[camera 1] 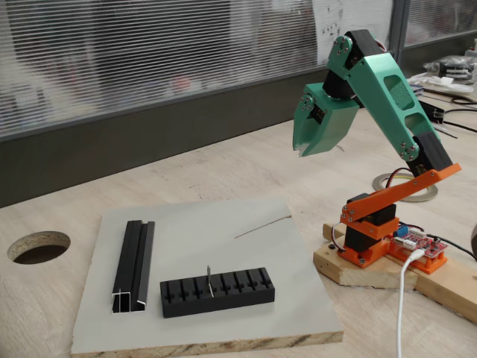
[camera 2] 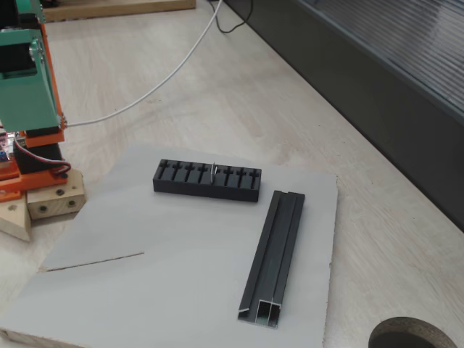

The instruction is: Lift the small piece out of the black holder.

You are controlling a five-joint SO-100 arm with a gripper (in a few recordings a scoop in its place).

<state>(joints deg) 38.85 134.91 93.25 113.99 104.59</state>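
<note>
The black holder [camera 1: 217, 291] [camera 2: 206, 180] lies near the front edge of a grey board, a low block with a row of slots. The small piece [camera 1: 209, 281] [camera 2: 213, 172], a thin light-grey strip, stands upright in a middle slot. My green gripper [camera 1: 303, 151] hangs high in the air, well above and to the right of the holder in a fixed view, pointing down. Its fingers sit close together with nothing between them.
A long black channel rail [camera 1: 135, 265] [camera 2: 275, 253] lies beside the holder on the grey board [camera 1: 209, 246] [camera 2: 174, 254]. A thin crack runs in from the edge of the board. A round hole [camera 1: 39, 246] [camera 2: 413, 337] cuts the wooden table. The orange base [camera 1: 387, 239] stands on wood blocks.
</note>
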